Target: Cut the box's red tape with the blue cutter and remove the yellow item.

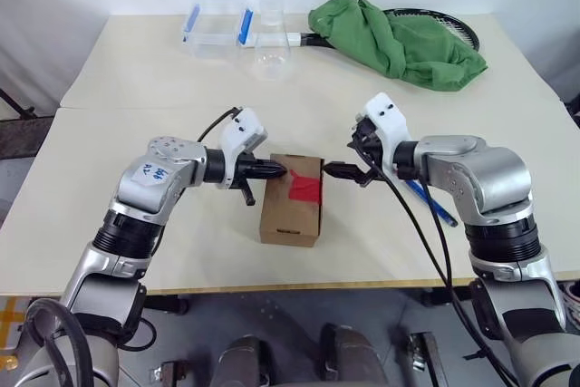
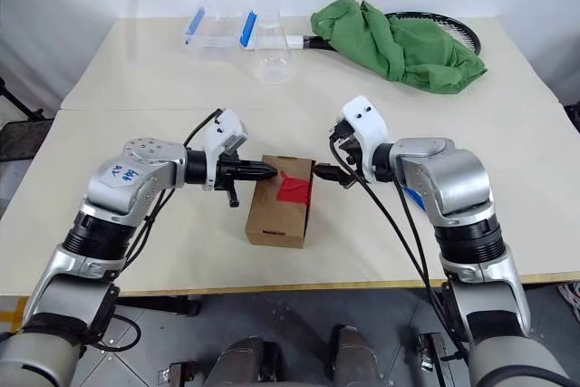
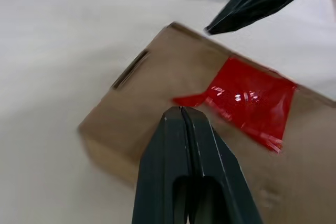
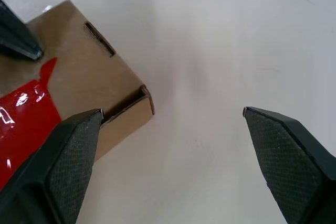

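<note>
1. The box (image 1: 292,201), brown cardboard, sits on the pale table (image 1: 136,224) near its front edge, between the two arms.
2. The red tape (image 1: 306,188) lies across the top of the box, toward its far, right part; one end is torn to a ragged point.
3. The left gripper (image 1: 276,169) comes in from nine o'clock of the box, its black fingers pressed together with nothing between them. In the left wrist view their joined tip hangs over the box top just beside the pointed end of the tape; whether it touches the cardboard I cannot tell.
4. The right gripper (image 4: 170,114) comes in from three o'clock of the box. In the right wrist view its fingers (image 4: 68,150) stand spread wide and hold nothing, one above the box's edge, the other over bare table.
5. The blue cutter (image 1: 430,201) lies on the table at about three o'clock from the box, partly behind the right forearm, apart from both grippers.
6. At twelve o'clock, at the far edge, stand a clear container (image 1: 217,23) with blue clips and a glass flask (image 1: 271,47).
7. At about one o'clock, a green cloth (image 1: 394,41) covers part of a racket (image 1: 449,29).
</note>
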Available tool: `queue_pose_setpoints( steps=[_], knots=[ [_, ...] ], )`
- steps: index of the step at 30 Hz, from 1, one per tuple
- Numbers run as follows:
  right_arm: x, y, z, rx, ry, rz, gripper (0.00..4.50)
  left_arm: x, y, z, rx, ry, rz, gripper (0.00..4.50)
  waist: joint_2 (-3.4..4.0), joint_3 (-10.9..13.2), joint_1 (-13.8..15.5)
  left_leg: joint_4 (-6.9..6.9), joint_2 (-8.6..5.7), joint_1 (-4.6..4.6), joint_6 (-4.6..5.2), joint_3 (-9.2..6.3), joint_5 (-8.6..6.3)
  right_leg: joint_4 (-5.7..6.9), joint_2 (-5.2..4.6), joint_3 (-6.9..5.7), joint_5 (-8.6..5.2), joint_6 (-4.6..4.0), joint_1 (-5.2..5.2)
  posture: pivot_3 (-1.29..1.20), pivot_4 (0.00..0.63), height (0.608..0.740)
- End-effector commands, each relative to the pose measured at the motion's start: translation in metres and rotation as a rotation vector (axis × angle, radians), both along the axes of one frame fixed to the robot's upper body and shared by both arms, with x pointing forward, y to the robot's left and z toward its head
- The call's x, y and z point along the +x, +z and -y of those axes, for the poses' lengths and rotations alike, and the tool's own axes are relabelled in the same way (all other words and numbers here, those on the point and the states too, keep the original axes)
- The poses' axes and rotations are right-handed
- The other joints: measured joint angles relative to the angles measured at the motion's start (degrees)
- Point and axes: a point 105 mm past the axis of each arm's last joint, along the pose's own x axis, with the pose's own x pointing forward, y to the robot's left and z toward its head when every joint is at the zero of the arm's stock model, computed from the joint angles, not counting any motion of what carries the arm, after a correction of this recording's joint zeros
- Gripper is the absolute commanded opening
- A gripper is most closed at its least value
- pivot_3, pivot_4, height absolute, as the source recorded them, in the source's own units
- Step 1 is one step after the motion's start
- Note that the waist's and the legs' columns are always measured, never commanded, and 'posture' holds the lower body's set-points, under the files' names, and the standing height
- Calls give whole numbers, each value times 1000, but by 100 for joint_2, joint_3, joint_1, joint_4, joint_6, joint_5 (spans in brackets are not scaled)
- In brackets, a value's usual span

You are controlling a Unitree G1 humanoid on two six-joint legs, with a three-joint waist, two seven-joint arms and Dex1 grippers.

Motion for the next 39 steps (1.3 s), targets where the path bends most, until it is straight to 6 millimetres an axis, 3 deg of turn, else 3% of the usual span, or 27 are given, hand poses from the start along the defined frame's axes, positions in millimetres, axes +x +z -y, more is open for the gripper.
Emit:
queue_pose_setpoints(
  steps=[1, 7, 15, 19, 26, 39],
  knots=[
    [-3, -2, 1, -22, 5, 17, 4455, -1, -3, 1, 31, -30, 14, 0, 0, 0, 2, 0, 0, 0, 0, 0, 0, 0, 0, 0, 0, 0, 0, 0, 150, 740],
    [-4, -12, 6, -67, 19, 2, 4455, -3, -5, -1, 50, -42, 11, 0, 0, 0, 2, 1, 1, 0, 0, 1, 0, 0, 0, 2, 0, 0, 0, 0, 150, 740],
    [3, 27, -1, 50, 18, 77, 4455, -4, -4, -6, 61, -31, 19, 0, 0, 0, -2, 2, 11, 1, 0, 3, 0, 1, 0, 3, 0, 0, -1, 0, 150, 740],
    [3, 30, -7, 104, 32, 62, 4455, -5, -4, -7, 63, -27, 17, 0, 0, 0, -2, 2, 12, 2, 0, 2, 0, 3, 1, 3, 0, 0, -1, 0, 150, 740],
    [3, -6, -6, -38, 57, 17, 4455, -6, -5, -5, 71, -33, 19, 0, 0, -1, -2, 2, 10, 2, 0, 2, 0, 4, -1, 3, 0, 0, 0, 0, 150, 740],
    [2, -33, 21, -215, 85, -8, 4455, -5, -3, -6, 69, -31, 29, 0, -11, -8, 24, 7, 15, 7, 0, -2, 0, 8, -5, 5, 0, 0, 7, 0, 150, 740]
  ],
)
